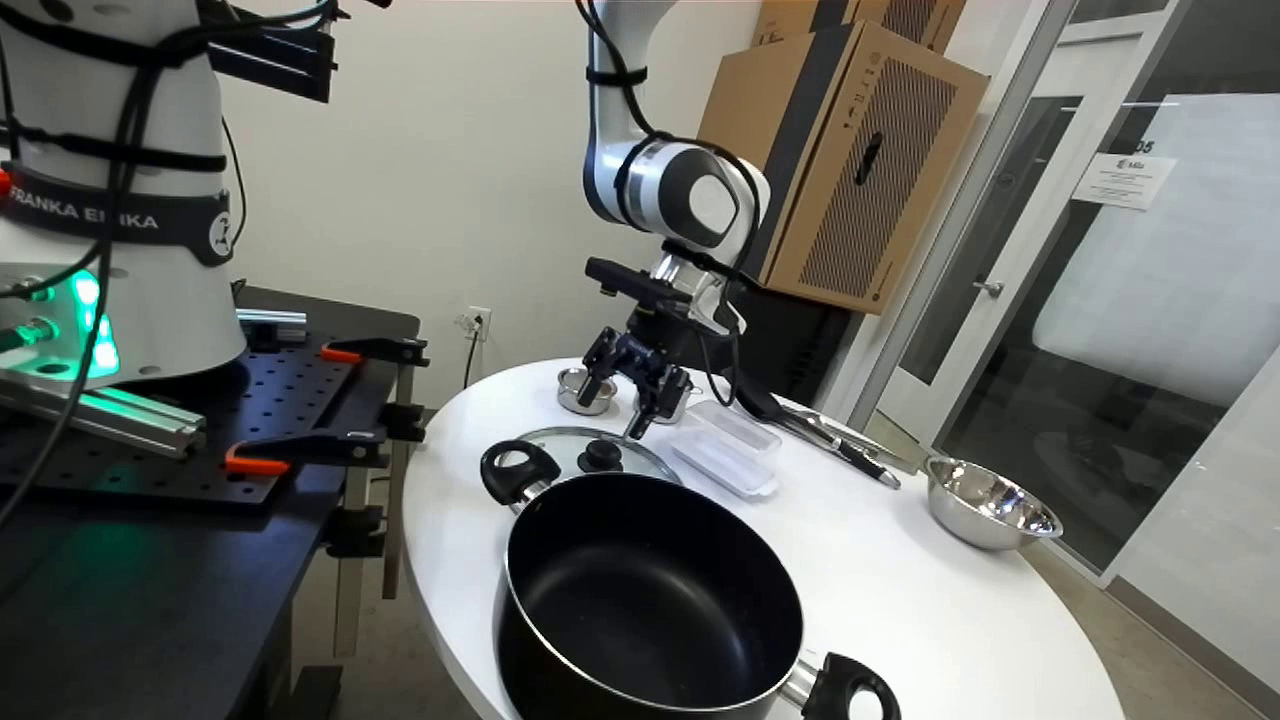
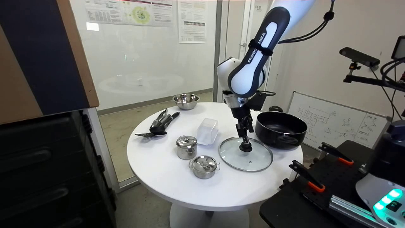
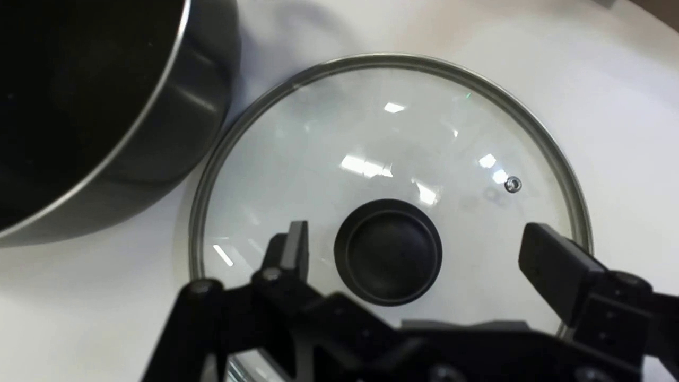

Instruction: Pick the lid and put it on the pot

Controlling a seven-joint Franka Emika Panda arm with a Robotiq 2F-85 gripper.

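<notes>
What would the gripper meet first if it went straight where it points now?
Likely the lid: in the wrist view, its knob appears between the fingers of the open gripper; depth is unclear.

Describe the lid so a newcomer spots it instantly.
On the round white table, find the wide black pot. Beside it lies the lid, a clear glass disc with a thin metal rim. Its black centre knob sets it apart from the boxy plastic container and small steel pots nearby.
</notes>
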